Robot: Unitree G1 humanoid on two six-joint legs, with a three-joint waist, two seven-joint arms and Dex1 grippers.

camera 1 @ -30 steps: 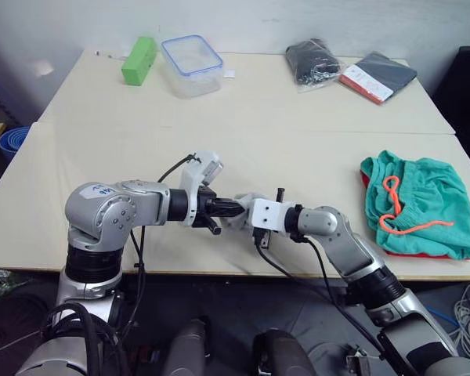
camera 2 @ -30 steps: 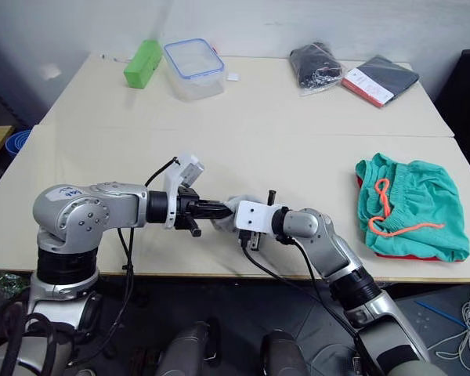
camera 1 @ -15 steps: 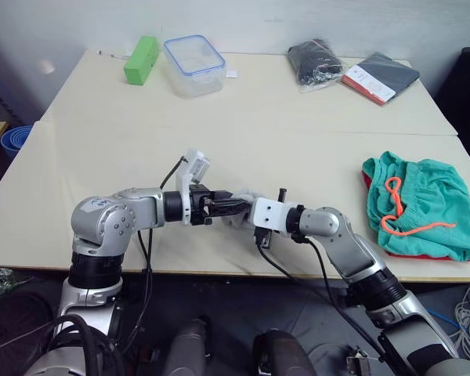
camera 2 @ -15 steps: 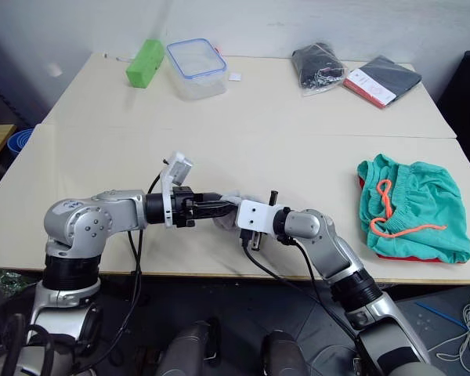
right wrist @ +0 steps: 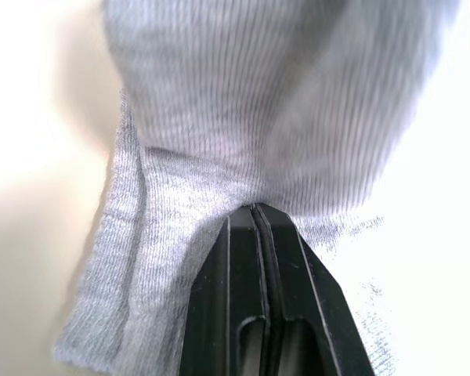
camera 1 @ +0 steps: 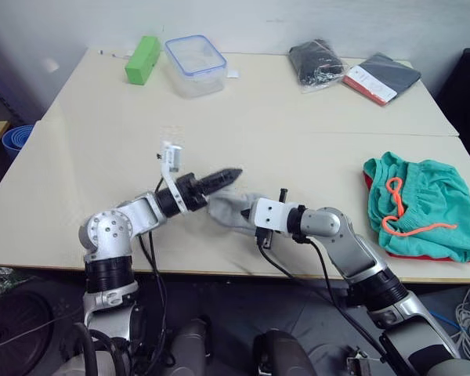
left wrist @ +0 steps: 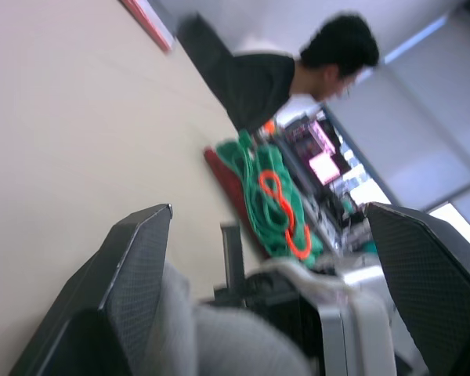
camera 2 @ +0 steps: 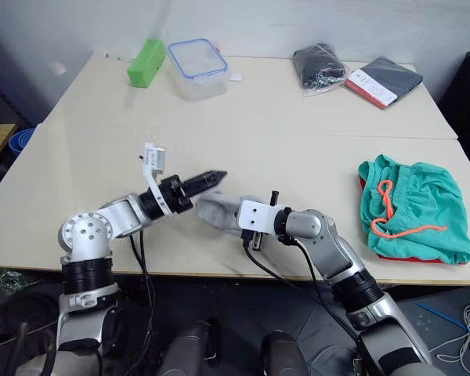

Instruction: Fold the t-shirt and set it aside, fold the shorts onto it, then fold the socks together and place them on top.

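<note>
Right claw (right wrist: 253, 215) pinches socks (camera 1: 231, 210); left claw (camera 1: 222, 177) raised.

Two black textured fingers (left wrist: 133, 274) of the left gripper (left wrist: 274, 290) stand wide apart over soft light-grey knit socks (left wrist: 211, 345); teal-green shorts (left wrist: 258, 176) (orange drawstring) lie at one o'clock, beyond them a dark-shirted person (left wrist: 274, 74).

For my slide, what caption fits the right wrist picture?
Right gripper pinched shut on the grey socks above the pale table.
</note>
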